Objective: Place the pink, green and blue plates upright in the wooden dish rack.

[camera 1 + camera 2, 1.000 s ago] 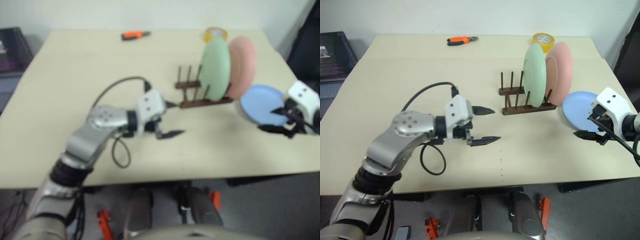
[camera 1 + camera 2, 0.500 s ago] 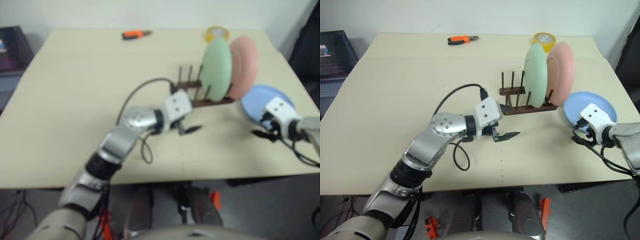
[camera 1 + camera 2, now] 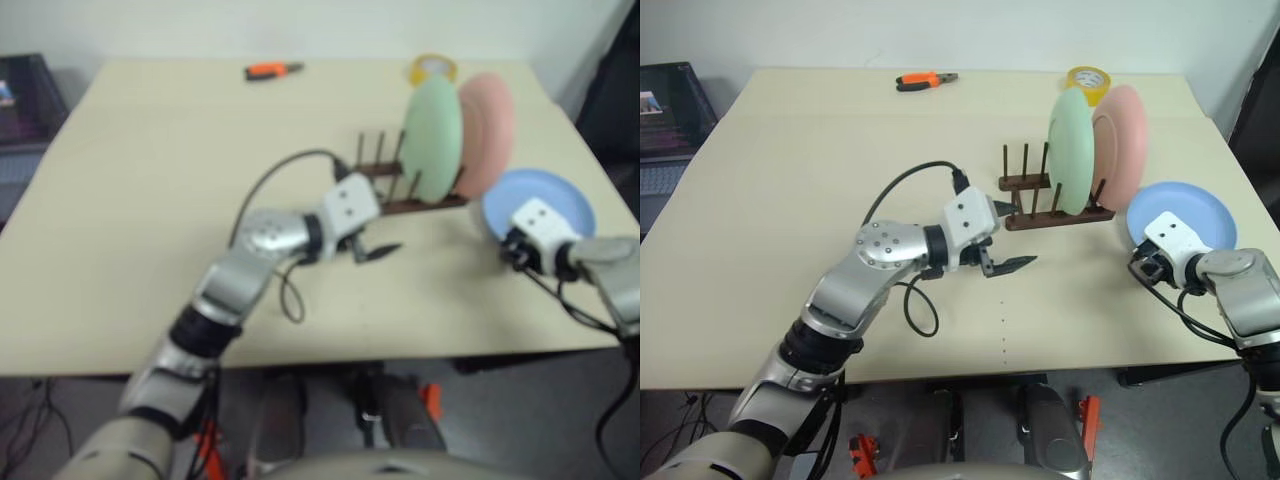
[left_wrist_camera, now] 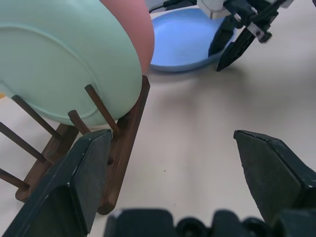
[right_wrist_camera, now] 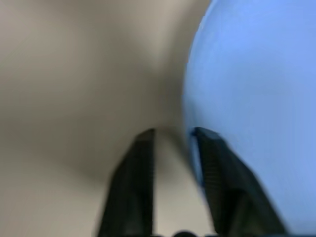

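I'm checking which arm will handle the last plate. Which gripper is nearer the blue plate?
Right. The right gripper is at the blue plate's near rim, fingers close together. The left gripper, open, sits in front of the wooden dish rack, well apart from that plate.

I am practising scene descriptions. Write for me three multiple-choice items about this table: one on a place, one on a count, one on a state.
1. Where is the blue plate relative to the wooden dish rack?
A. Upright inside it
B. Flat on the table, to its right
C. Leaning on its left end

2. How many plates stand in the rack?
A. One
B. Two
C. Three

3. What is the state of the left hand?
A. Open, holding nothing
B. Shut on a plate
C. Shut on a peg

Answers:
1 B: the blue plate lies flat beside the rack's right end.
2 B: only the green plate and the pink plate stand between the pegs.
3 A: its fingers are spread wide with bare table between them.
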You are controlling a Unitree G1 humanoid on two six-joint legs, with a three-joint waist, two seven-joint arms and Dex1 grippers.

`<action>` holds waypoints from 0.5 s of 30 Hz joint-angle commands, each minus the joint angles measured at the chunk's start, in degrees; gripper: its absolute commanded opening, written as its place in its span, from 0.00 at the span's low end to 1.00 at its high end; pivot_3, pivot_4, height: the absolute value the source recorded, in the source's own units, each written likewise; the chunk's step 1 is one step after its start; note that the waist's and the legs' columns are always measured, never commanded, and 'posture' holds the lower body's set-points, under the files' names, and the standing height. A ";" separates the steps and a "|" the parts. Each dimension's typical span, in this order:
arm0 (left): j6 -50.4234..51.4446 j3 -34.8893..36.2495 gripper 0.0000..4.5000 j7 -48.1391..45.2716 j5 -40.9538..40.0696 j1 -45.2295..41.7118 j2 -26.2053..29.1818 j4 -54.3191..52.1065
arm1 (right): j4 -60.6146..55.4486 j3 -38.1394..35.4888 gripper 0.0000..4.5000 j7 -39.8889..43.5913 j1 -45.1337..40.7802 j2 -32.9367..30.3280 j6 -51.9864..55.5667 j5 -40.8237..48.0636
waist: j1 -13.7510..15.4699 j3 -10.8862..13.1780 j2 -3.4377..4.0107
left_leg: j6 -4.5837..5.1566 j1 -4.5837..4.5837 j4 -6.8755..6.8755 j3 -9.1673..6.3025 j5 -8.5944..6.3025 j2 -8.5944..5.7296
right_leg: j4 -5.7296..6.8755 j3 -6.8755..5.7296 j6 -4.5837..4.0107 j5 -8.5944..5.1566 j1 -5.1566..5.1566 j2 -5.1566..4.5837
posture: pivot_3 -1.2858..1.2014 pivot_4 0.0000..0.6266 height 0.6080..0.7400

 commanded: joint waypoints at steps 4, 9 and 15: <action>-1.76 1.45 0.97 -1.64 -1.26 -1.25 -1.38 0.47 | -2.04 -1.36 0.01 1.10 1.12 -0.09 0.60 -0.61 | 0.02 -0.12 -0.09 | 0.00 0.03 0.02 -0.04 0.00 0.01 | 0.00 -0.04 0.00 0.00 0.05 0.00 | 0.52 0.24 1.00; -2.41 1.71 0.97 -3.37 -1.45 -1.21 -1.24 1.13 | -7.81 -5.94 0.01 3.11 3.52 -3.68 5.35 1.28 | 0.11 -0.13 -0.07 | 0.00 0.01 -0.03 -0.04 0.00 0.00 | -0.02 -0.04 -0.02 -0.01 0.04 0.00 | 0.52 0.24 1.00; -3.37 4.39 0.97 -7.04 -4.75 -2.35 -1.12 1.55 | -15.86 -18.90 0.01 4.20 4.57 -10.44 16.59 4.58 | 0.12 -0.12 0.03 | 0.00 -0.03 0.00 0.00 0.00 -0.03 | 0.00 0.00 -0.02 -0.01 -0.02 -0.04 | 0.52 0.24 1.00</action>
